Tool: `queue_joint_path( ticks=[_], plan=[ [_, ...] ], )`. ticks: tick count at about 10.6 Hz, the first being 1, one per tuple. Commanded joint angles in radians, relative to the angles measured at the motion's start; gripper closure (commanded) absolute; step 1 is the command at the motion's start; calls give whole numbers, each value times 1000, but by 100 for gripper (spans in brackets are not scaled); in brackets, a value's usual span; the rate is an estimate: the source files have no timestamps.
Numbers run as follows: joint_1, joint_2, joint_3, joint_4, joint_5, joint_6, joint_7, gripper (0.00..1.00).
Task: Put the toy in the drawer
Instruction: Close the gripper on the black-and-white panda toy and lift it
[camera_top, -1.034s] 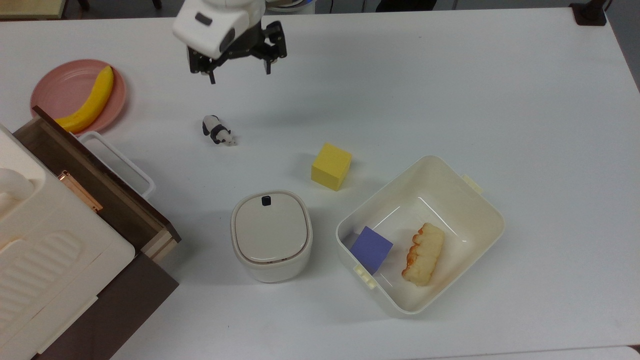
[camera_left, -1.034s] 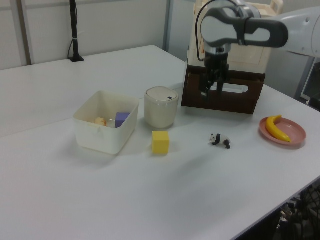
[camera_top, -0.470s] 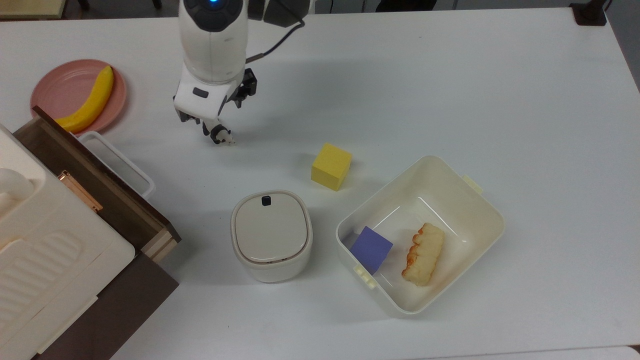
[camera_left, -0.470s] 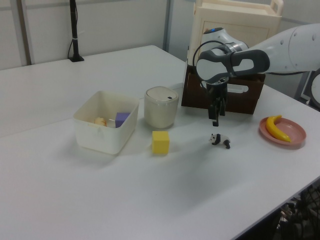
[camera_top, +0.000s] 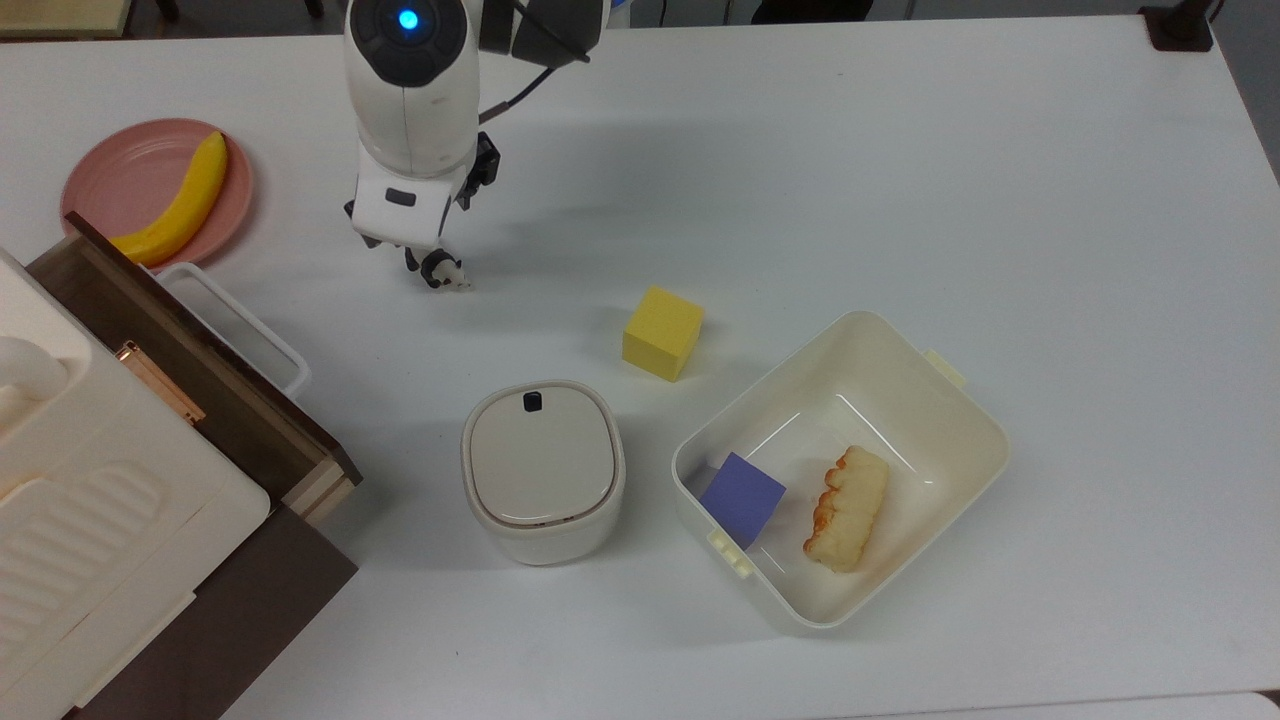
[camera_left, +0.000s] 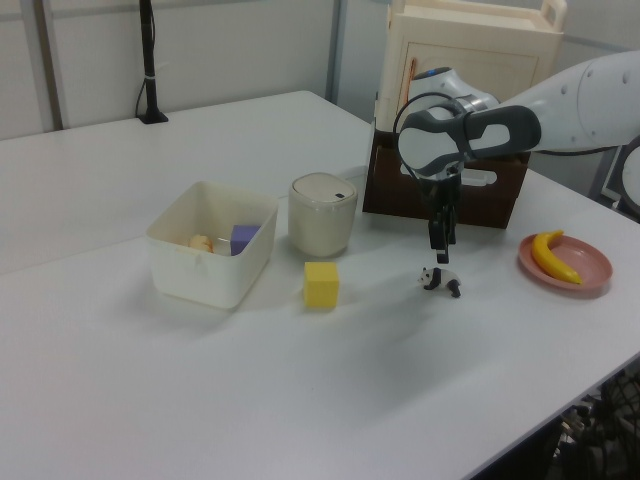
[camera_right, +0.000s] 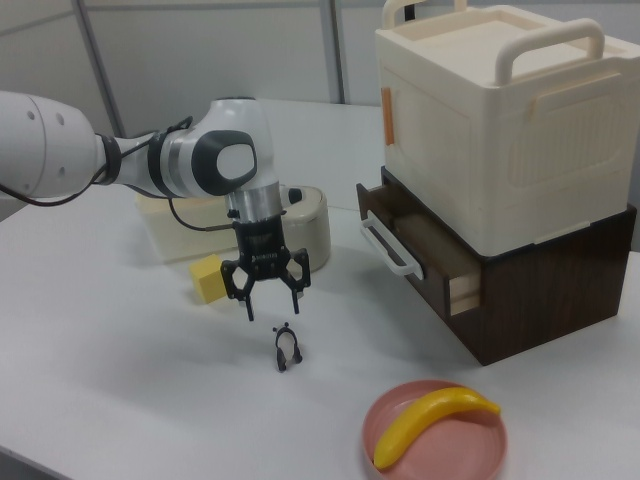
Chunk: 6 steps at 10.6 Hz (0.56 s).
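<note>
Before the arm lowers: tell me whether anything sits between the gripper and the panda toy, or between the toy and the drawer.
Nothing visible does. The gripper hangs open just above the toy with only air between. From the toy to the open drawer the table is bare; the banana plate lies to one side.

Over the last second the arm (camera_top: 410, 90) swings down from the far edge of the counter (camera_top: 900, 180) toward the toy (camera_top: 443, 272). Earlier the pincer hung high and well apart from the toy; now the pincer (camera_right: 267, 307) sits low, just above the toy, with its fingers spread wide. In the top view the arm's white body now covers most of the toy, leaving its head end showing. In the left view the pincer (camera_left: 440, 250) drops from in front of the drawer (camera_left: 445, 190) to right over the toy (camera_left: 440, 280).
</note>
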Motion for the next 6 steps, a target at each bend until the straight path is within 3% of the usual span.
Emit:
queue_joint_path(
  ticks=[1,3,6],
  plan=[
    [10,29,-3,-29,-18,76,-18,21],
    [13,52,-3,-27,-29,95,-17,22],
    [13,66,-2,-29,-41,99,-15,35]
  ],
)
